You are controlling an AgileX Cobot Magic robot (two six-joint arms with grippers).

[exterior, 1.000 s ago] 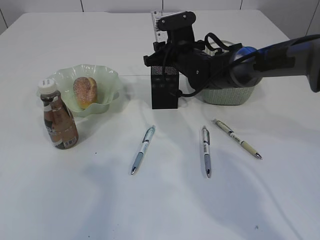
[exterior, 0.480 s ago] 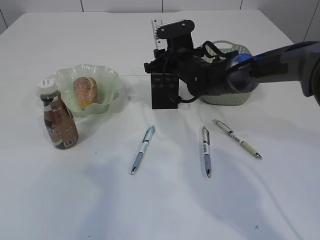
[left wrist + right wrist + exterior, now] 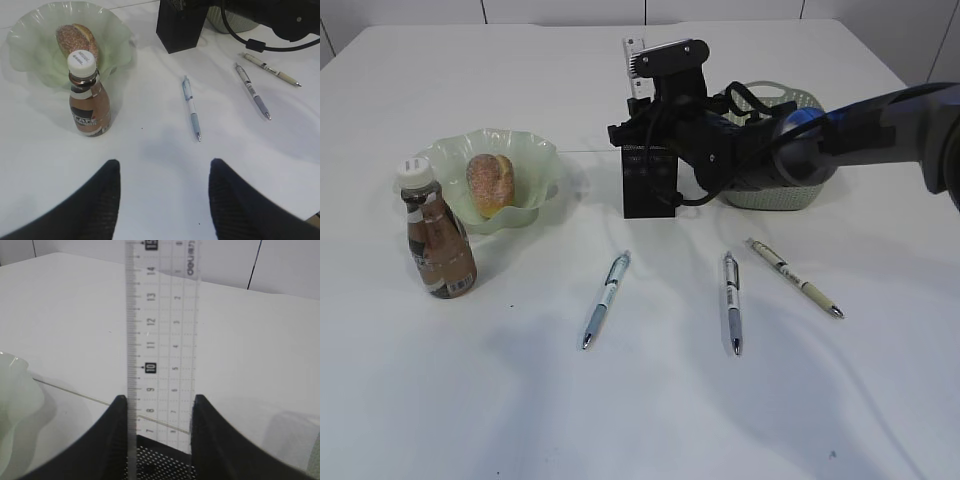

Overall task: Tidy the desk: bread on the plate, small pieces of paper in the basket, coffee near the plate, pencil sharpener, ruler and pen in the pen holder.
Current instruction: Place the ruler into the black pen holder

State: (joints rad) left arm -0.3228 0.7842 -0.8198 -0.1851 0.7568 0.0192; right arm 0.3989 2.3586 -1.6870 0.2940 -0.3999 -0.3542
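Note:
My right gripper (image 3: 645,125) is shut on a clear ruler (image 3: 633,48), holding it upright with its lower end inside the black mesh pen holder (image 3: 648,192). In the right wrist view the jaws (image 3: 160,402) press both edges of the ruler (image 3: 162,325) above the holder (image 3: 160,462). Bread (image 3: 488,183) lies on the green plate (image 3: 538,160), and the coffee bottle (image 3: 438,240) stands beside it. Three pens (image 3: 605,298), (image 3: 731,300), (image 3: 793,277) lie on the table. My left gripper (image 3: 164,170) is open and empty above the table. Pencil sharpener and paper pieces are out of view.
A pale woven basket (image 3: 798,190) sits behind my right arm, to the right of the pen holder. The left wrist view shows the bottle (image 3: 87,100), the plate (image 3: 30,45) and the pens (image 3: 191,107), (image 3: 252,90), (image 3: 272,69) ahead of the left gripper.
My right gripper has come down a little with the ruler, sinking it deeper into the pen holder. In the last half second it has stayed still.

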